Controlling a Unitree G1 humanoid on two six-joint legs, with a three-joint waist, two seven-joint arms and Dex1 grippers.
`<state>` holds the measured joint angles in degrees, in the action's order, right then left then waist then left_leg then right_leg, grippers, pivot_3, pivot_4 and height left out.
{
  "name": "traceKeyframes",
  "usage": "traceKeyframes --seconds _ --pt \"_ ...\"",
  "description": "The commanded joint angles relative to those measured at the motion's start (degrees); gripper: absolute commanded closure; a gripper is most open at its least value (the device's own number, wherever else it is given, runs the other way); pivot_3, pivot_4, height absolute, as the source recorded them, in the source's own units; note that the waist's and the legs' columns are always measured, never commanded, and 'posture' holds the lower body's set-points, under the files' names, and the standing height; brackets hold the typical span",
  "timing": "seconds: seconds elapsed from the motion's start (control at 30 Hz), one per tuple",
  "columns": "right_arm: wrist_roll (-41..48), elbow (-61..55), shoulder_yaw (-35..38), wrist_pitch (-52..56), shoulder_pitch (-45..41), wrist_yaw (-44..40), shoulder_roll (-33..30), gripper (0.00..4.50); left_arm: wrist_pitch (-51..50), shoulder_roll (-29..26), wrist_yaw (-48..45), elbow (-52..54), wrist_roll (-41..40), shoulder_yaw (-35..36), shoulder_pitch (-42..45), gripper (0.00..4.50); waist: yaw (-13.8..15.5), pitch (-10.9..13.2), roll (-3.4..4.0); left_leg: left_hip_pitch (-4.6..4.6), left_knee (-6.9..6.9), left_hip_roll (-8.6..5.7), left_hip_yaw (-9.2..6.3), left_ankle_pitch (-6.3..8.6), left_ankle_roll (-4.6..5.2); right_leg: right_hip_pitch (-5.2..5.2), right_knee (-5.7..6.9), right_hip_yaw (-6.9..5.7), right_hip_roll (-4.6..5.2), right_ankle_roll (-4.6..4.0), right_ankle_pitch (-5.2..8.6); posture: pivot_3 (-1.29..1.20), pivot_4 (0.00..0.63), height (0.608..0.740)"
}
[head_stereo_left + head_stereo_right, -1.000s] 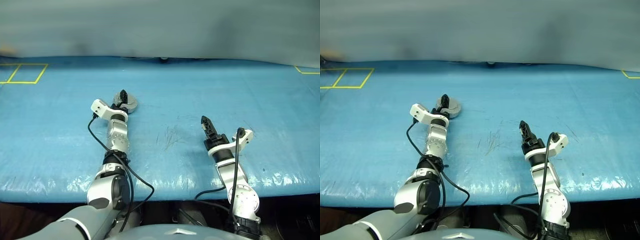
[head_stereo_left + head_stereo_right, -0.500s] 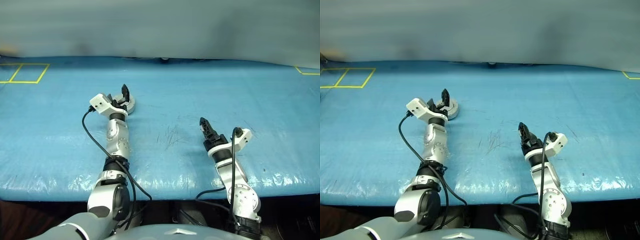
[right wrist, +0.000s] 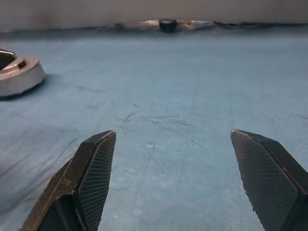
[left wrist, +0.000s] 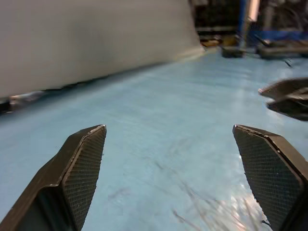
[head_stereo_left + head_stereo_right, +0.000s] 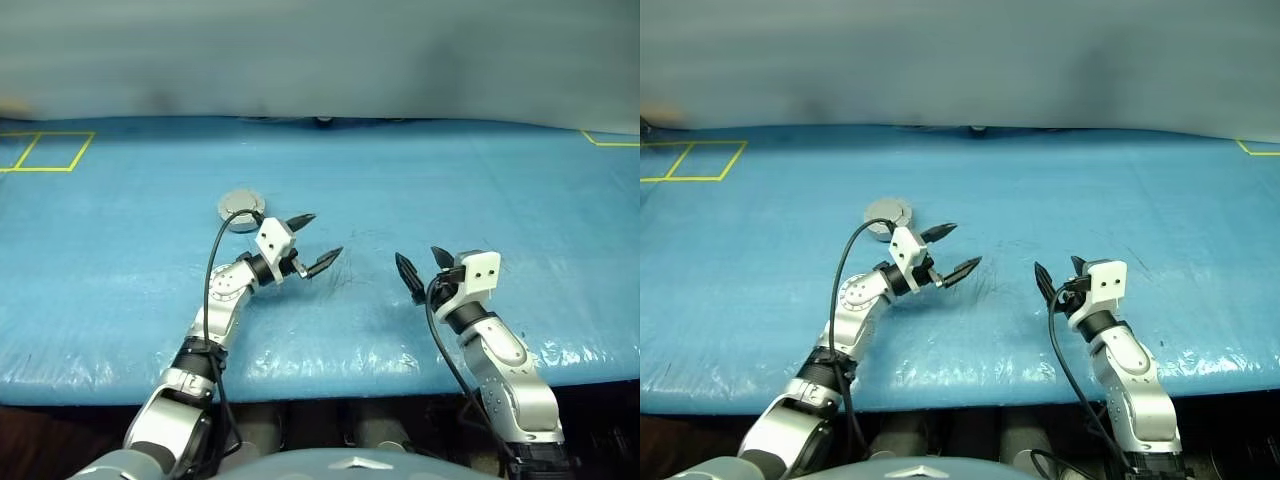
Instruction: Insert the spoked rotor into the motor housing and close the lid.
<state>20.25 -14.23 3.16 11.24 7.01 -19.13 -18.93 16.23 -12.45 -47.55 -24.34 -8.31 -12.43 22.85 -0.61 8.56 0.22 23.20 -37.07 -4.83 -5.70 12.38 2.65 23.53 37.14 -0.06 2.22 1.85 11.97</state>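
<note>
The closed motor housing (image 5: 241, 211), its lid on top, lies on the counter (image 5: 520, 200) just behind the left tool (image 5: 310, 243). Both tools, the right tool (image 5: 424, 269) only partly open, are empty, apparently because assembly looks finished.

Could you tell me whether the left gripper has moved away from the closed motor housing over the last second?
Yes. The left gripper, jaws open, was at the motor housing and has pulled back toward the robot and rightward, now clear of it.

Lid (image 5: 240, 211) behind left claw (image 5: 311, 240)
</note>
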Motion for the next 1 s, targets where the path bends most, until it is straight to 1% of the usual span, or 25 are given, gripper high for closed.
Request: traceKeyframes --seconds 0.03,0.1,0.2,0.27,0.33,0.73,1.0 --pt "-1.1 -1.7 -2.5 -1.6 -0.2 -5.8 -2.3 0.52 0.5 -2.1 -4.5 3.2 2.0 -3.0 -0.8 0.03 0.0 0.0 0.00 -0.02 0.00 0.03 0.00 0.00 -0.01 -0.02 0.00 -0.01 -0.01 0.04 0.02 0.00 0.150 0.740" --pt "-1.8 -1.7 -3.5 -1.4 -0.1 -7.9 -3.6 0.52 -0.3 -3.2 -6.5 4.3 2.3 -4.2 -1.6 0.03 0.0 0.0 0.00 -0.03 -0.01 0.06 0.02 -0.01 -0.01 -0.04 0.00 -0.01 -0.01 0.02 0.03 0.00 0.150 0.740" --pt "-2.5 -1.3 -4.1 -0.8 -0.3 -9.2 -4.2 0.02 -1.4 -3.8 -7.0 5.9 1.9 -4.5 -2.7 0.00 0.1 0.0 0.00 -0.03 -0.01 0.07 0.02 -0.01 0.00 -0.02 -0.01 -0.01 0.01 0.04 0.02 0.00 0.150 0.740" --pt "-3.4 -0.9 -4.1 -1.1 -0.6 -8.6 -3.9 0.02 -1.4 -3.5 -6.5 6.2 1.6 -4.0 -3.0 0.00 0.2 0.0 0.00 -0.02 -0.01 0.07 0.01 -0.01 0.00 -0.01 -0.01 -0.01 0.03 0.04 0.02 0.00 0.150 0.740" --pt "-5.9 0.0 -3.7 -2.0 -1.2 -5.8 -2.9 0.02 -1.7 -3.3 -6.3 6.4 1.6 -3.8 -3.2 0.00 0.2 0.0 0.00 -0.02 -0.01 0.07 0.01 -0.01 0.00 0.00 -0.01 -0.01 0.04 0.04 0.02 0.00 0.150 0.740" --pt "-9.8 1.4 -3.4 -2.3 -1.5 -3.3 -1.7 0.02 -1.3 -1.4 -4.0 6.3 1.0 -3.3 -3.9 0.00 0.6 0.0 0.00 -0.01 0.01 0.07 0.02 -0.01 -0.01 0.02 -0.02 -0.02 0.05 0.03 0.01 0.00 0.150 0.740" --pt "-10.8 1.3 -3.2 -2.4 -1.0 -2.7 -0.7 0.02 -0.9 -0.9 -3.3 5.5 1.7 -3.3 -3.9 0.00 0.7 0.0 0.00 -0.01 0.01 0.07 0.02 -0.01 -0.01 0.02 -0.01 -0.03 0.05 0.04 0.01 0.00 0.150 0.740"
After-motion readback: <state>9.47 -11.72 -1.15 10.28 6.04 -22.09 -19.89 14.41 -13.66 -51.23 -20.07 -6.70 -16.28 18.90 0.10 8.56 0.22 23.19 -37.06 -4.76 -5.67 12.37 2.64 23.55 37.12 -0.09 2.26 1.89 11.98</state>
